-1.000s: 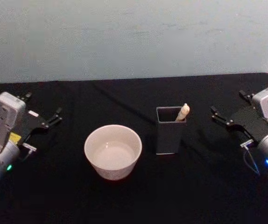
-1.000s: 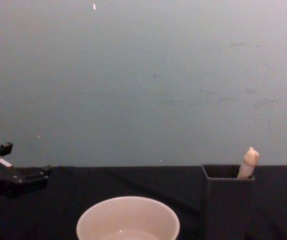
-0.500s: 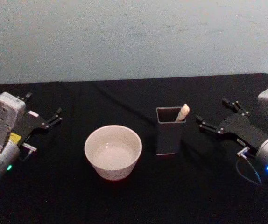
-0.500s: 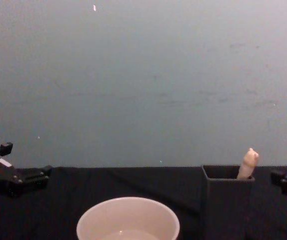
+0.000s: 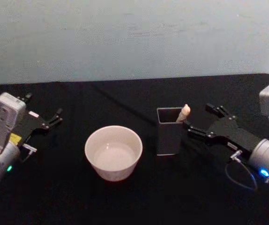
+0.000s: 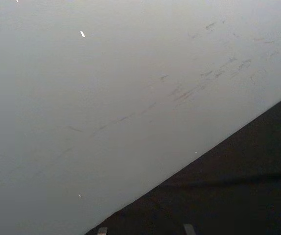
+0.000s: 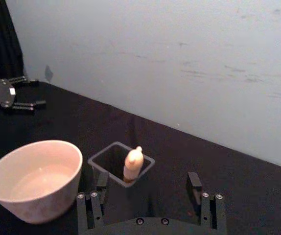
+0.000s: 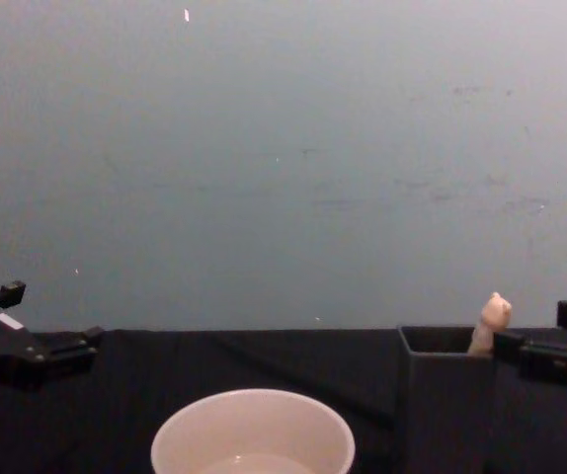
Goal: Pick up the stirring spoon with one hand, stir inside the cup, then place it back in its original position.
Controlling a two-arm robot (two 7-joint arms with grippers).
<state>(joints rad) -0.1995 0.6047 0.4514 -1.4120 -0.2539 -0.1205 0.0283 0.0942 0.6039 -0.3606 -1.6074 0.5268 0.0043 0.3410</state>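
- The stirring spoon (image 5: 184, 112) stands in the dark square holder (image 5: 169, 138), only its beige knob above the rim, leaning toward the right arm's corner.
- The right gripper (image 5: 200, 120) is just beside that knob, jaws spread wide and empty, seemingly lined up to straddle it.
- The cup (image 5: 113, 152) sits left of the holder on the black worktop (image 5: 125, 201).
- The left gripper (image 5: 43, 108) is parked far left, jaws open.

the left claw (image 5: 41, 106) and right claw (image 5: 200, 120) are black, two-fingered, on silver wrists (image 5: 267, 160) with thin cables (image 5: 241, 178).
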